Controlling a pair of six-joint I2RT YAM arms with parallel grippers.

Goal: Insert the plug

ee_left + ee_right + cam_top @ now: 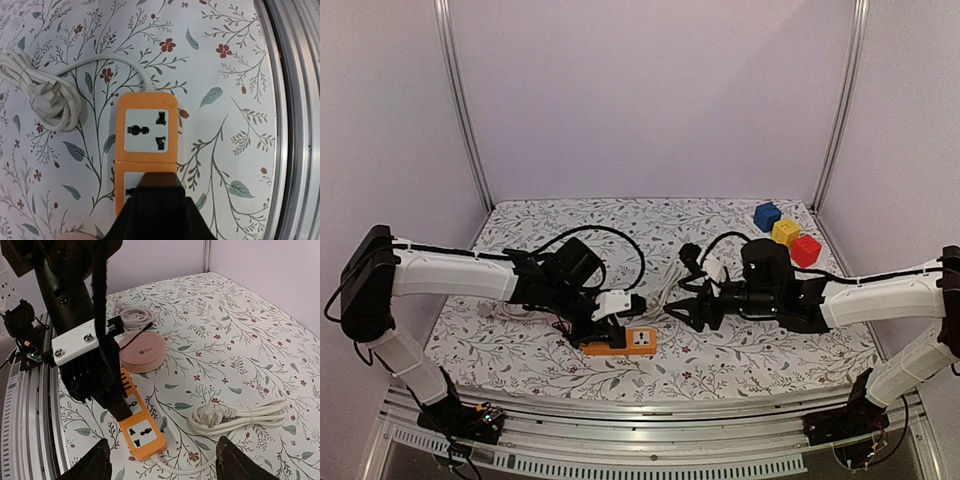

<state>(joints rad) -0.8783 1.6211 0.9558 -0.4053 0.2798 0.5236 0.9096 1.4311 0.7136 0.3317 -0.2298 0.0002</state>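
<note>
While the left arm [450,272] stretches in from the left side of the table [770,350], its forearm lies low and nearly level and its wrist turns down toward the near edge, about midway along it. The left gripper [610,325] points down at a slant there, its jaws pressed in on the black plug [156,197], with the plug's black cable [620,238] looping up and back over the arm.

The plug stands upright on the orange power strip [146,100], over the second socket from the strip's cord end. The first socket is uncovered. From the left wrist, the plug body hides most of the socket beneath it. From the right wrist, its lower end meets the strip's top face. Whether the pins are fully in cannot be told.

The strip lies flat close to the near edge, and its white cord [50,102] runs to a tied coil beside it, toward the middle of the table. A pink round puck [142,350] sits behind the left gripper.

The right arm [880,297] comes in from the right side at a similar low height, wrist level, aimed at the strip. The right gripper [692,312] stops short of it, with its fingers [97,465] spread wide, holding and touching nothing.
</note>
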